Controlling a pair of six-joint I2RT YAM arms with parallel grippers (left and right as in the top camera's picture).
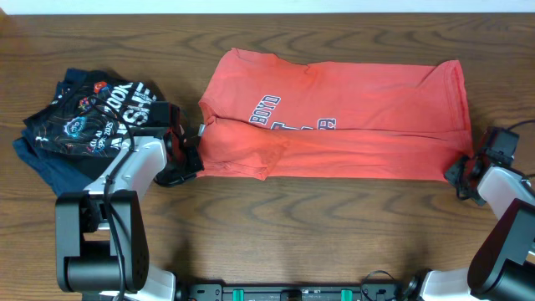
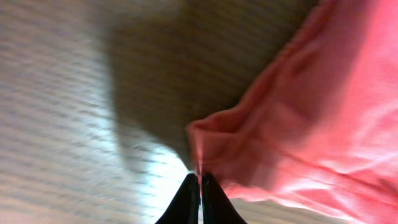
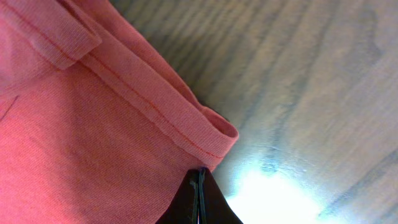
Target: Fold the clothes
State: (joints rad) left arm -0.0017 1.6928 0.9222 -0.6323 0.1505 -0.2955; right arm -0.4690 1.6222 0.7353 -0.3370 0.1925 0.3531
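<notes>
Soft red-orange T-shirt [image 1: 351,109], a folded rectangle on the woodgrain tabletop [image 1: 292,234]; left hand [image 2: 199,177] and right hand [image 3: 201,171] pinch its edges.

The left arm [image 1: 125,171] reaches forward and bends inward. Its left gripper [image 2: 199,178] sits low, jaws pressed together on a thin edge of the T-shirt [image 2: 298,124] at the tips. The right arm [image 1: 512,194] is stretched forward on its own side, with the right gripper [image 3: 200,174] low too, fingers tight together.

Wooden table [image 1: 334,226], red-orange T-shirt [image 1: 334,109], dark garments [image 1: 84,117]
</notes>
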